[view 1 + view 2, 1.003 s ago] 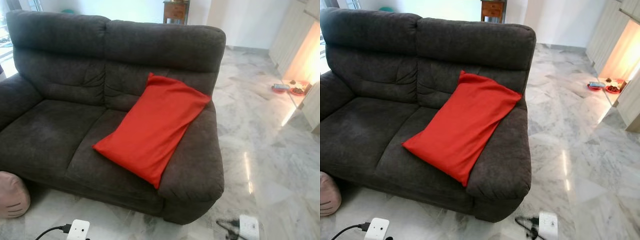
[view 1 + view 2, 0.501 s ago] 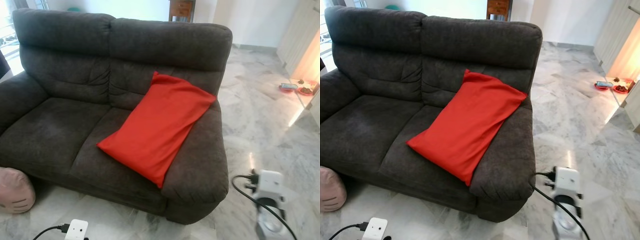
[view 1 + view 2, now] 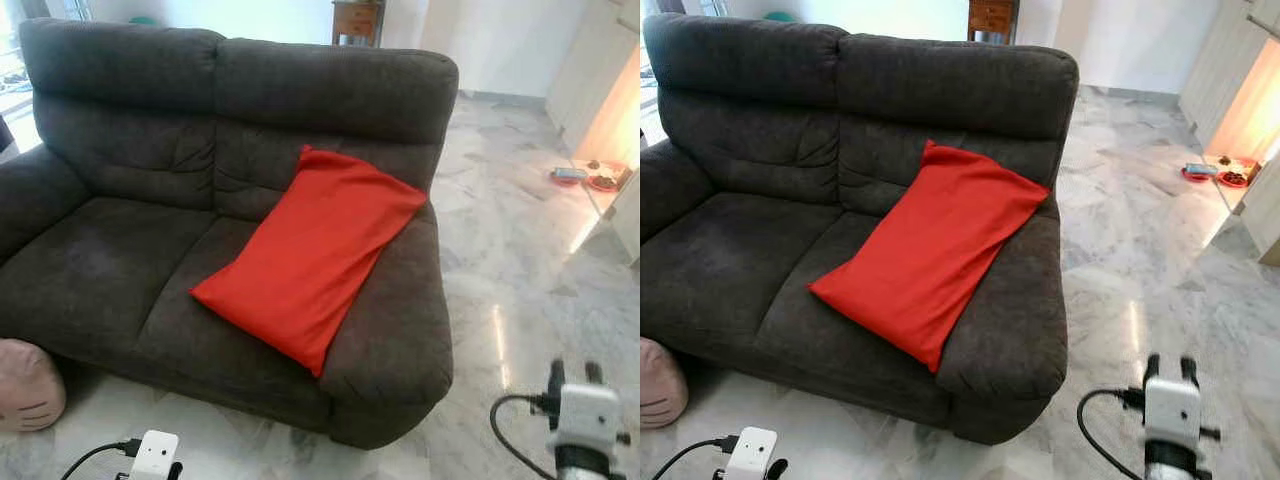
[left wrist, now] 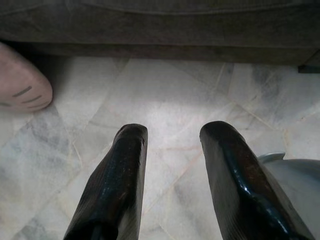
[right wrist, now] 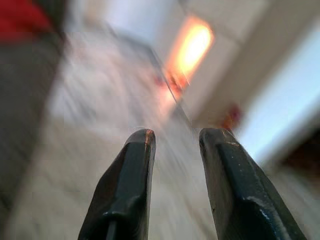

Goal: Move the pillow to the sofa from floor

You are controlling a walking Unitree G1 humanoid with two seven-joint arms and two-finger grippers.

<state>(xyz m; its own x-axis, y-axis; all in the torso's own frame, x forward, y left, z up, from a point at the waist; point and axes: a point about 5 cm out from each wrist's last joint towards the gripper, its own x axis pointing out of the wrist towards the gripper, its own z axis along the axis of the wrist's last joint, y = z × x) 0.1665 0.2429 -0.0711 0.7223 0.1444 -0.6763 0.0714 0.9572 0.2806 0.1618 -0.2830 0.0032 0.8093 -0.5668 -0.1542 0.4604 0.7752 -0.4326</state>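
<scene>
Red pillow (image 3: 310, 255) lies on sofa (image 3: 120, 250), leaning against right armrest. Looks soft, light, floppy; pinch corner or edge. Left tool (image 4: 170, 150), right tool (image 5: 175, 150): fingers parted, empty, over floor (image 4: 165, 95).

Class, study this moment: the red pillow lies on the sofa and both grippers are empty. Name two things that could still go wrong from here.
1. The red pillow lies tilted across the sofa seat and armrest, its lower corner near the front edge, so it might slide off.
2. The right gripper is open and motion-blurred beside the armrest; a swing could perhaps brush it. The left gripper hangs open over the marble floor.
</scene>
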